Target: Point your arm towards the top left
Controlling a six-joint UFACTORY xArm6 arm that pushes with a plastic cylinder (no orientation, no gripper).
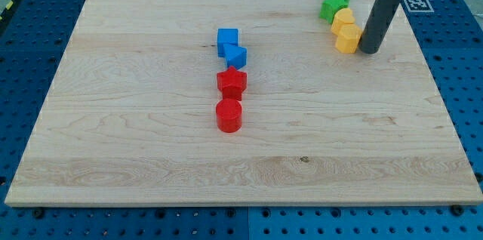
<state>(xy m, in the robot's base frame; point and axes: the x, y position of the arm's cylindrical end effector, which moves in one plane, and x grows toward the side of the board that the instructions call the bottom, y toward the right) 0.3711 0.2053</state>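
Resting on the board [113,142] at the view's top right, my tip [369,50] ends a plain rod; we have no pincer. Just left: two yellow blocks [346,32]; beyond, two green blocks [335,1]. Far left-below: blue cube [227,41], blue block [236,56], red star [232,83], red cylinder [229,115].

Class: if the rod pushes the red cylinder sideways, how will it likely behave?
The red cylinder stands on its flat end, so it would probably slide, not roll. Squat, it seems unlikely to tip. Its round side might slip off my tip, now far away beside the yellow blocks.
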